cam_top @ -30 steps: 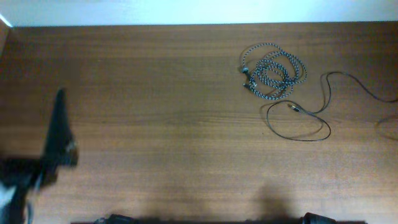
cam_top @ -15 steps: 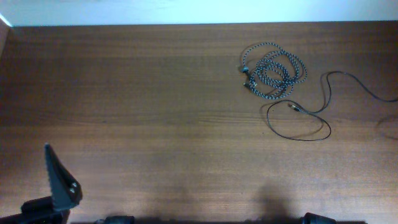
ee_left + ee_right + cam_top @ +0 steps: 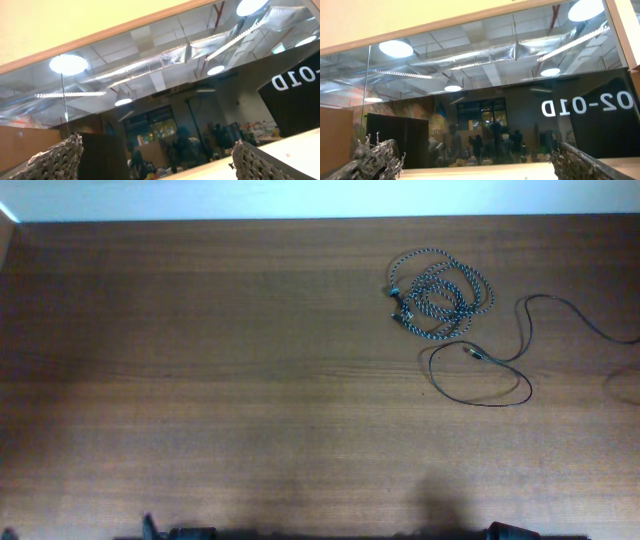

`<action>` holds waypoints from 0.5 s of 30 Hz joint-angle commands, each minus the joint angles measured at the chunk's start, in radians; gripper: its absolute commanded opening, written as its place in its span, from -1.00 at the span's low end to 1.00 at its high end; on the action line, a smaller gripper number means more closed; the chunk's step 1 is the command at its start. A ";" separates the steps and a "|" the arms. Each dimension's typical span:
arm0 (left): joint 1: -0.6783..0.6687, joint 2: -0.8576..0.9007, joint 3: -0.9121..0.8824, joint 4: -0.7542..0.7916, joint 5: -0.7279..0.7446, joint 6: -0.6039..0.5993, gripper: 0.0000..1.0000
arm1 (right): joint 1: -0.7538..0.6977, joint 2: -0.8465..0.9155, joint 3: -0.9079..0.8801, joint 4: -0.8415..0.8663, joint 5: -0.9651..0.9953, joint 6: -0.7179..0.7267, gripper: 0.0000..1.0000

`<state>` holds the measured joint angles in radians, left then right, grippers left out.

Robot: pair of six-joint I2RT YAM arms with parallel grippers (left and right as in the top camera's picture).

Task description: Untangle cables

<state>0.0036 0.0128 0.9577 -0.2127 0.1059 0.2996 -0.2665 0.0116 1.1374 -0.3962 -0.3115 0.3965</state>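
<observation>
The braided cable (image 3: 440,295) lies coiled at two o'clock on the desk (image 3: 250,380), the plain black cable (image 3: 473,353) just beside it. The left fingers (image 3: 55,160) and right fingers (image 3: 370,160) stand wide apart, empty. Pinching the whole coil could tighten its loops — or drag both cords.

Wooden table (image 3: 250,380); perhaps a glass wall (image 3: 485,75)
</observation>
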 commanded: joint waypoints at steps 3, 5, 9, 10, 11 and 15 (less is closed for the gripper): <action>0.007 -0.006 -0.081 0.029 0.010 0.005 0.99 | 0.003 -0.006 -0.143 0.100 0.009 0.005 0.98; 0.007 -0.006 -0.105 0.037 0.010 0.005 0.99 | 0.003 -0.006 -0.222 0.166 0.010 0.005 0.98; 0.007 -0.006 -0.135 0.038 0.010 0.005 0.99 | 0.003 -0.005 -0.463 0.177 0.009 0.005 0.98; 0.007 -0.006 -0.141 0.037 0.010 0.005 0.99 | 0.003 -0.005 -0.517 0.177 0.009 0.005 0.98; 0.007 -0.006 -0.145 0.037 0.010 0.005 0.98 | 0.003 -0.005 -0.561 0.177 0.010 0.005 0.98; 0.007 -0.006 -0.160 0.037 0.010 0.005 0.99 | 0.003 -0.005 -0.766 0.220 0.010 0.005 0.98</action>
<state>0.0036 0.0113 0.8116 -0.1753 0.1059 0.2996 -0.2665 0.0116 0.4541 -0.1848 -0.3119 0.3962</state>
